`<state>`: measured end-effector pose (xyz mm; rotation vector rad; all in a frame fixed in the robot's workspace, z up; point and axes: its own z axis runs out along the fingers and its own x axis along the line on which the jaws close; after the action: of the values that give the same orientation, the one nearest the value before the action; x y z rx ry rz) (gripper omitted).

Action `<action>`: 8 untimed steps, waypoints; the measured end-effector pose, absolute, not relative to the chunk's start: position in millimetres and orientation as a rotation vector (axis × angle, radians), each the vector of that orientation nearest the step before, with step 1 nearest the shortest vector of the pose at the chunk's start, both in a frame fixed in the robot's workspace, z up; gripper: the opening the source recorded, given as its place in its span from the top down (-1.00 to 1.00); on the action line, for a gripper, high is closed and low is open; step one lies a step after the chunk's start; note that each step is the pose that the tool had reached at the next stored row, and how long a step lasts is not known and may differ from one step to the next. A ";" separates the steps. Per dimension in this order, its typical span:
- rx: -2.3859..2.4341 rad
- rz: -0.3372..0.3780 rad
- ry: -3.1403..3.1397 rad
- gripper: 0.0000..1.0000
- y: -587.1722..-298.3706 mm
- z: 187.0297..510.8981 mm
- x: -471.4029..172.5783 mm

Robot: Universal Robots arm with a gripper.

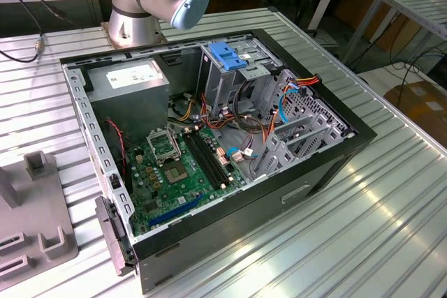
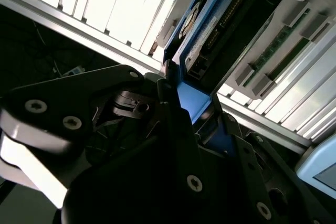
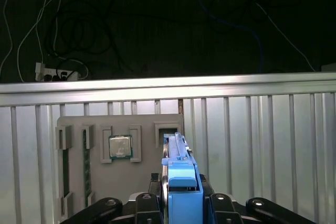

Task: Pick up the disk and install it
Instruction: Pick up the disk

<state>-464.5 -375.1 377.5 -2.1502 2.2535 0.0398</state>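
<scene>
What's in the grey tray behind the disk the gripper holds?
In the first wrist view, the grey tray holds a processor chip and memory sticks. The disk, clamped in the gripper, hides the part of the tray behind it.

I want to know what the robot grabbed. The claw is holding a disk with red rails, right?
Not quite. The claw is holding the disk, but its rails are blue, not red. The first wrist view shows this.
</scene>
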 end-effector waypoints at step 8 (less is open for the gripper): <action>-2.151 0.041 2.254 0.25 -375.1 386.1 -464.4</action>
<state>-464.4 -375.1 386.1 -2.1506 2.2540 0.0408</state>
